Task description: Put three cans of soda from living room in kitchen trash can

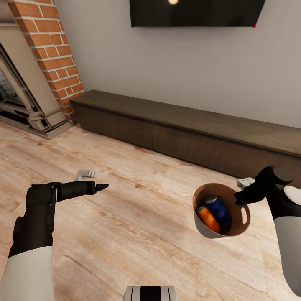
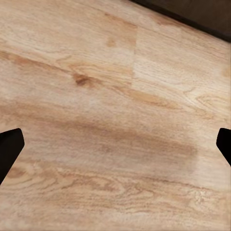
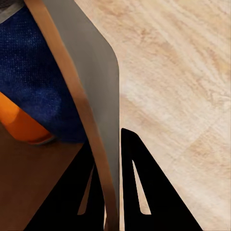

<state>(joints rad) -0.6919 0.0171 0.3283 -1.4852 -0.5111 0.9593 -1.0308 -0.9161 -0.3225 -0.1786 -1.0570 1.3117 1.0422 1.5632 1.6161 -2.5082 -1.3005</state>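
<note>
From the head, the tash can (image 1: 205,228) hung at right, tilted, its rim pinched by the right gripper (image 1: 241,200); a blue can (image 1: 218,210) and orange can (image 1: 208,219) lay inside (any third hidden). The left wrist showed the left gripper (image 2: 115,144) spread wide and empty over wood floor (image 2: 115,96). The right wrist showed fingers (image 3: 139,192) clamping the rim.

Open wood floor (image 1: 138,234) is lying bare between the two arms, giving wide room for either tool to pass. The left tool (image 1: 102,186) is hanging over it with its fingers spread wide, and in the left wrist view bare floor (image 2: 115,120) is lying between the fingertips. The right tool (image 1: 241,200) is pinching the rim of the bin (image 1: 209,232), which is hanging above the floor and blocking the right side; its wall (image 3: 98,96) is sitting between the fingers. Ahead, the long dark cabinet (image 1: 188,129) is standing against the wall, and the brick fireplace (image 1: 50,54) is closing the far left corner.
</note>
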